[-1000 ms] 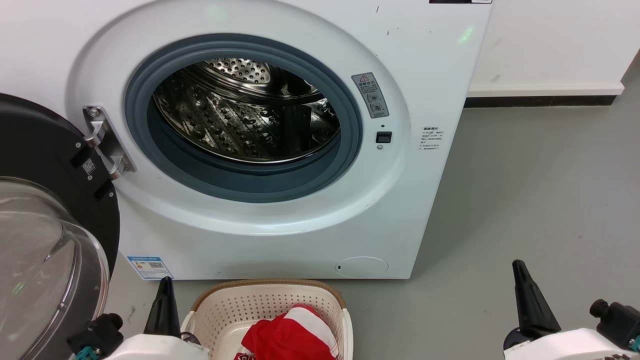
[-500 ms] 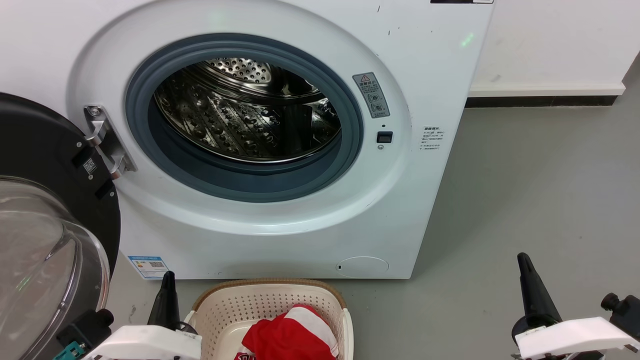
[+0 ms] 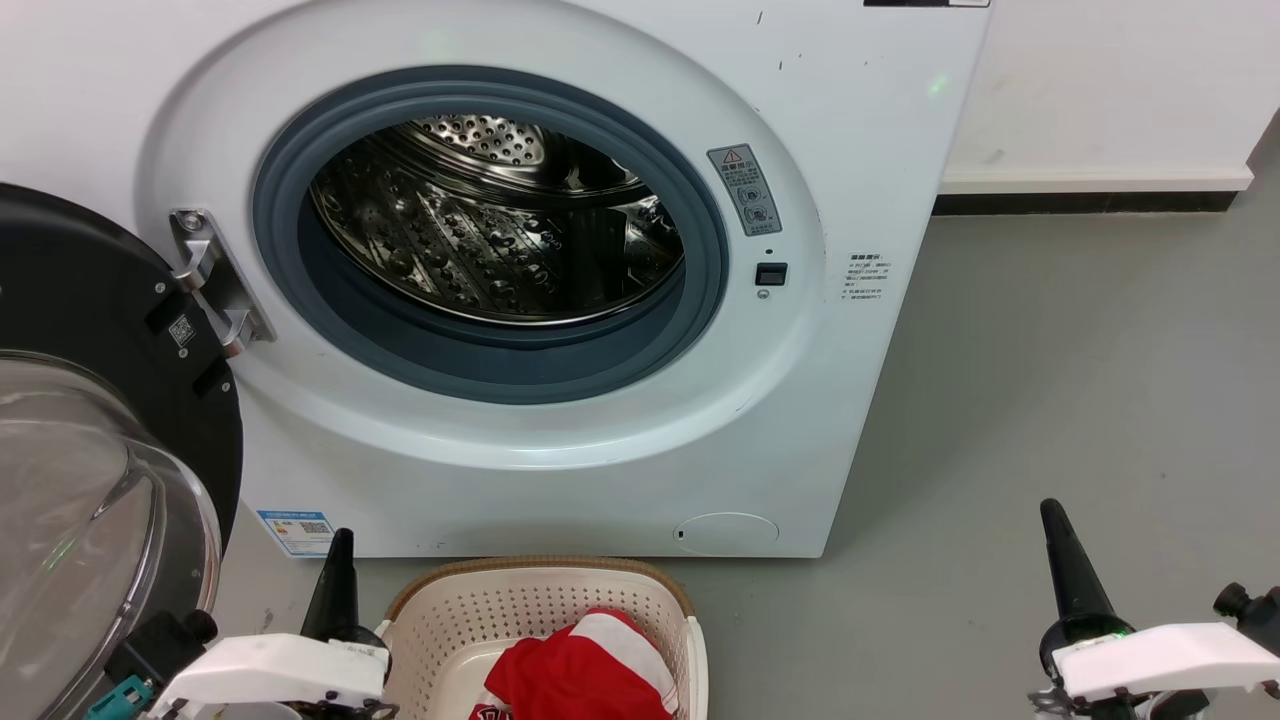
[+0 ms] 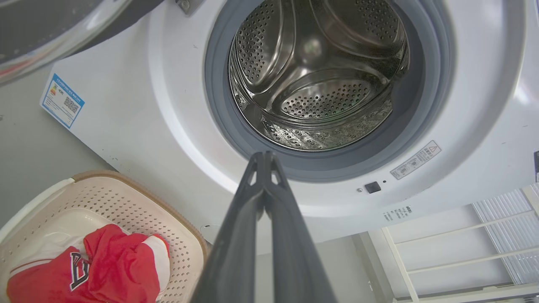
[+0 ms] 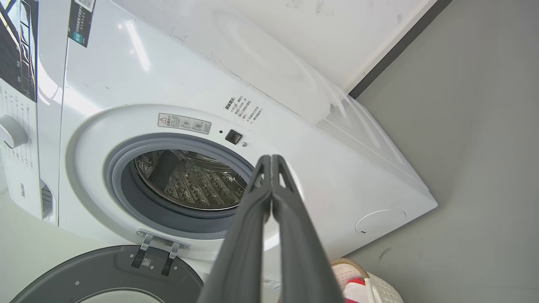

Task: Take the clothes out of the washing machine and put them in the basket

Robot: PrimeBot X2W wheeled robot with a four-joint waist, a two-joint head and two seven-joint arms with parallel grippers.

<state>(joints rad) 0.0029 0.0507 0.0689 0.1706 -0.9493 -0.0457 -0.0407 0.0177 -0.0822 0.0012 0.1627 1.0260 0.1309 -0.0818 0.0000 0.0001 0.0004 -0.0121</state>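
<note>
The left end effector (image 4: 264, 155) and right end effector (image 5: 270, 157) are pinched closed, empty; crumpled thin red clothes (image 3: 580, 672) lie in the perforated, round-cornered plastic basket (image 3: 455, 612).

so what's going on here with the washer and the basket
A two-armed robot is unloading the washing machine. Its door is swung open and the drum looks empty. Red clothes lie in the basket on the floor in front. The left gripper and right gripper are both shut, holding nothing, low on either side.
</note>
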